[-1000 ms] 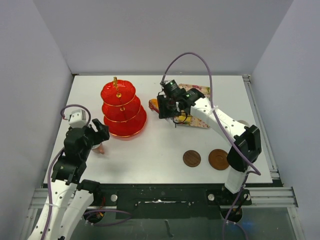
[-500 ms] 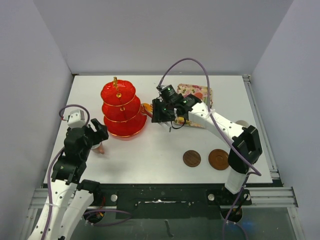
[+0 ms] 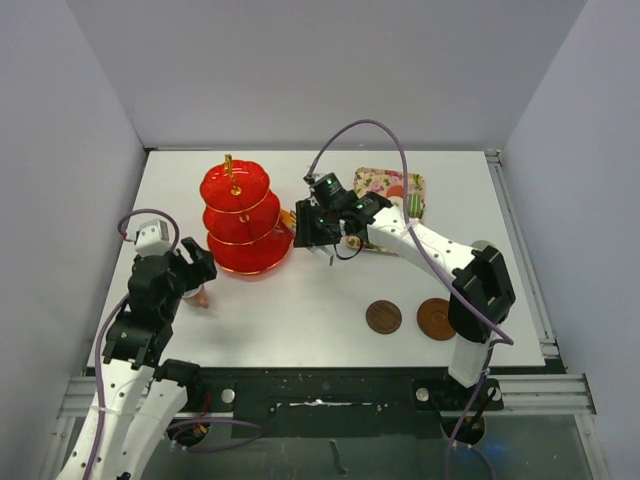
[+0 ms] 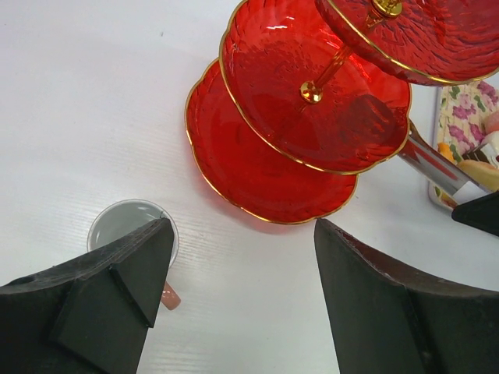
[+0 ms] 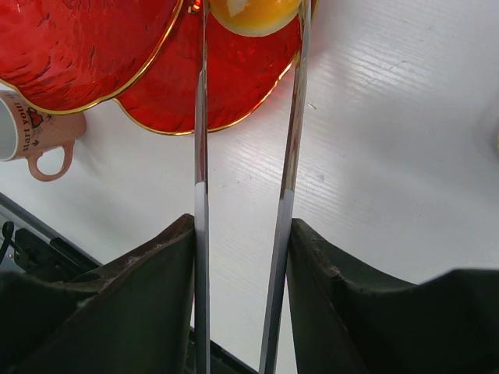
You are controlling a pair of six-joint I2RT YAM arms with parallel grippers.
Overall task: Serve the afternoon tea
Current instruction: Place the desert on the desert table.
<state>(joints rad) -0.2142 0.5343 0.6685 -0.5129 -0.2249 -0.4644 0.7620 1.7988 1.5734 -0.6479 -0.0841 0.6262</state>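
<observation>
Right wrist: our steel tongs (image 5: 201, 156) clamp a round orange sweet (image 5: 253, 14). Next we likely release it onto the red translucent tiered stand (image 5: 78, 47).

Seen from above, the pink ceramic cup (image 3: 203, 297), at 7 o'clock from the red translucent three-tier stand (image 3: 240, 215), is almost all hidden under the left gripper (image 3: 197, 270); only a small pink bit shows. In the left wrist view one black finger (image 4: 117, 288) covers the cup's rim at 5 o'clock, and the upper edge cuts the stand's top tier. The flowered tray (image 3: 385, 183) lies partly behind the right arm (image 3: 430, 245), and its sweets are too small to tell. In the right wrist view the round yellow sweet (image 5: 253, 15) between the thin silver metal tongs (image 5: 201, 156) is cut off at 12 o'clock, and the cup at 9 o'clock.
</observation>
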